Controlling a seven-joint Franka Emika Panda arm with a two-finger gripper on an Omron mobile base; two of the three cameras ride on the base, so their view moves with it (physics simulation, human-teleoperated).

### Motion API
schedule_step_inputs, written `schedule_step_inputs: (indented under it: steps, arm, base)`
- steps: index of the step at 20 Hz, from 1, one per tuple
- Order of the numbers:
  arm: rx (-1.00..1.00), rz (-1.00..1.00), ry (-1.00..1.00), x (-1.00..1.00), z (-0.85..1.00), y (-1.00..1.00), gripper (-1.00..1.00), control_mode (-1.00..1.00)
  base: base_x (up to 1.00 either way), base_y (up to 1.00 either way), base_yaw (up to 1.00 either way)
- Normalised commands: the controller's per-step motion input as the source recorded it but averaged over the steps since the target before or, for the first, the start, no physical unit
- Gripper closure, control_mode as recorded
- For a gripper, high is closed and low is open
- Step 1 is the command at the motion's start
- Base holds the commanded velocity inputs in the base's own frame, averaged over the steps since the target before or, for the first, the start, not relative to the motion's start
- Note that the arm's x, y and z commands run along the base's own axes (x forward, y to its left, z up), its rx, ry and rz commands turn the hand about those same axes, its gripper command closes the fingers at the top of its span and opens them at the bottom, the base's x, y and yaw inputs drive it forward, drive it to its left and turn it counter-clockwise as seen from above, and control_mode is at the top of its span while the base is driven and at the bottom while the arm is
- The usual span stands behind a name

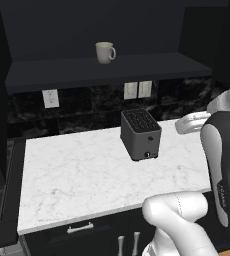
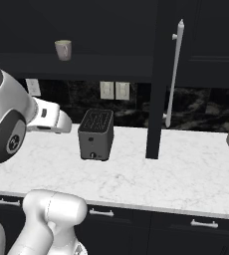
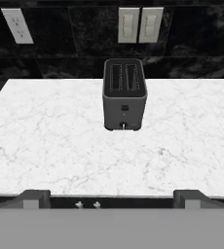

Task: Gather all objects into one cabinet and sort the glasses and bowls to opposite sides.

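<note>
A pale beige mug (image 1: 105, 52) stands upright on the dark shelf of the open black wall cabinet (image 1: 137, 67), above the counter; its handle points right. From the other side the same mug (image 2: 63, 50) sits at the shelf's left part. The cabinet door (image 2: 159, 74) stands open, edge-on, with its long silver bar handle (image 2: 175, 69). My gripper (image 3: 111, 199) is open, its two dark fingertips (image 3: 34, 198) far apart with nothing between them. It hangs back near the counter's front edge, at about the mug's height and facing the wall.
A dark grey toaster (image 1: 140, 134) (image 3: 124, 95) stands mid-counter on the white marble counter (image 1: 77, 170). White outlets and switches (image 3: 138, 24) line the black backsplash. Black drawers with short silver pulls (image 1: 80, 228) run under the counter.
</note>
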Motion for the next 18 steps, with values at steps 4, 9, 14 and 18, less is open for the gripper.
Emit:
schedule_step_inputs:
  steps: [4,9,14,18]
  arm:
    - [0.0,0.07,-0.13,-0.02,0.34,0.06,-1.0,-1.0]
    - [0.02,0.09,-0.09,0.15,0.34,0.11,-1.0,-1.0]
    - [0.0,0.16,-0.08,0.07,0.36,0.1,-1.0,-1.0]
    - [0.0,0.14,-0.11,0.11,0.14,0.25,-1.0,-1.0]
  base:
    - [0.0,0.0,0.0]
    - [0.0,0.0,0.0]
    - [0.0,0.0,0.0]
    - [0.0,0.0,0.0]
